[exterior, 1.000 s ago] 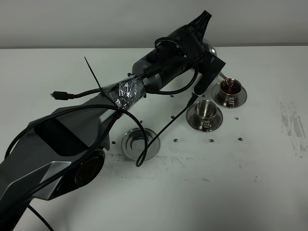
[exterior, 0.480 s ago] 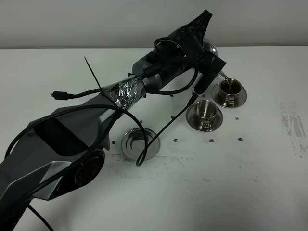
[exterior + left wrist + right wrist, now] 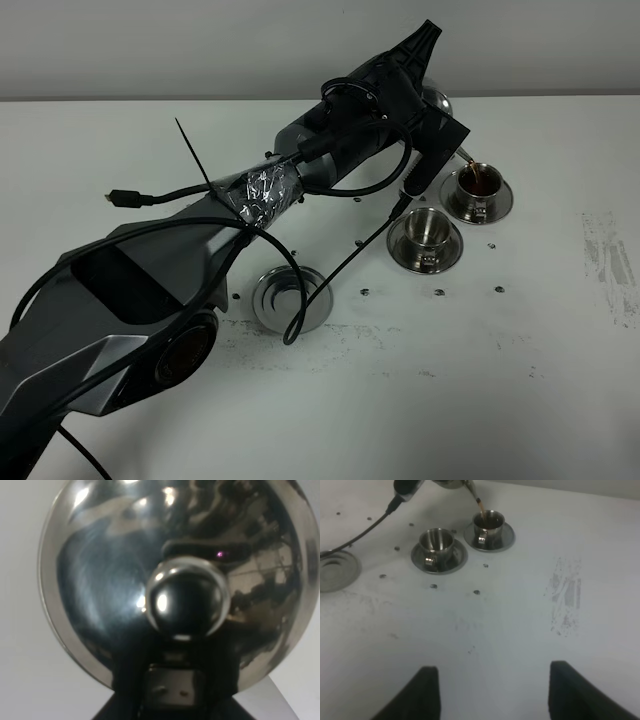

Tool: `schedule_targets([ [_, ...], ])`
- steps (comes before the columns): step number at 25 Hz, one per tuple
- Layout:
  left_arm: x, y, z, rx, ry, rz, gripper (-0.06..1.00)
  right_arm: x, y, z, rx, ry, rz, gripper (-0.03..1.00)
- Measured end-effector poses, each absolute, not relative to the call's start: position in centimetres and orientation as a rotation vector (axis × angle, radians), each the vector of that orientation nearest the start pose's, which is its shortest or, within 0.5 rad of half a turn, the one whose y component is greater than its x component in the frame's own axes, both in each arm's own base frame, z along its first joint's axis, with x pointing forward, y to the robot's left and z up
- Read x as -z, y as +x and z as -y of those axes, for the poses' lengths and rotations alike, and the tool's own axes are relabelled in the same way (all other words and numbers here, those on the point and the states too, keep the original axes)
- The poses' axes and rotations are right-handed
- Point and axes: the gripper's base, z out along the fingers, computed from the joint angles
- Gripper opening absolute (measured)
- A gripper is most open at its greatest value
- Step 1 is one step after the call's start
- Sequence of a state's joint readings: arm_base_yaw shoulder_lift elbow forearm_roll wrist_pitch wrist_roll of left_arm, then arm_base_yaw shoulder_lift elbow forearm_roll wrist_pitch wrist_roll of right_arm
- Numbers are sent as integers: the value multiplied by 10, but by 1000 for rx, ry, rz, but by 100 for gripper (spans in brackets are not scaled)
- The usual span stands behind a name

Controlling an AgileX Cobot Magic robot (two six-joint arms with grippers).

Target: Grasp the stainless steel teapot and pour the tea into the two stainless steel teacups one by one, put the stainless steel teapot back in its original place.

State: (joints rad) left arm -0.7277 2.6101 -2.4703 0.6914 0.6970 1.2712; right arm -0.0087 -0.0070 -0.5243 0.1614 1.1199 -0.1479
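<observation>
In the exterior high view my left gripper [image 3: 436, 128] reaches across to the back right, shut on the stainless steel teapot [image 3: 437, 99], which its black body mostly hides. The pot is tilted, and a thin brown stream runs from its spout [image 3: 470, 489] into the far teacup [image 3: 479, 180], which holds dark tea. The near teacup [image 3: 426, 227] stands empty on its saucer. The left wrist view is filled by the pot's domed lid and knob [image 3: 185, 602]. The steel disc [image 3: 290, 297], the original place, lies bare. My right gripper [image 3: 492, 695] hovers open over bare table, well short of both cups [image 3: 436, 542].
A black cable [image 3: 340, 270] hangs from the left arm and loops over the disc. Small dark specks dot the white table [image 3: 520, 380] around the cups. A scuffed patch [image 3: 605, 250] marks the right side.
Almost nothing has moved; the tilted pot holds its place and the tea keeps running into the far cup.
</observation>
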Motion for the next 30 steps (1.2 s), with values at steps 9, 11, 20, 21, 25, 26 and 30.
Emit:
schedule_targets([
  [9,-193,459,359,-1051,2163,-909,18,-280,-12,-13,-97,-160,-2057,47],
  [11,-193,459,359,-1041,2155,-925,18,-280,-12,-13,-97,-160,-2057,47],
  [20,-188,463,350,-912,2093,-1109,18,-280,-12,-13,-97,-160,-2057,47],
  [21,-187,465,347,-897,2090,-1130,18,-280,-12,-13,-97,-160,-2057,47],
  [25,-184,469,340,-820,2073,-1212,18,-280,-12,-13,-97,-160,-2057,47],
  [26,-183,469,339,-789,2066,-1237,18,-280,-12,-13,-97,-160,-2057,47],
  [30,-185,468,334,-660,2025,-1351,18,-280,-12,-13,-98,-160,-2057,47],
])
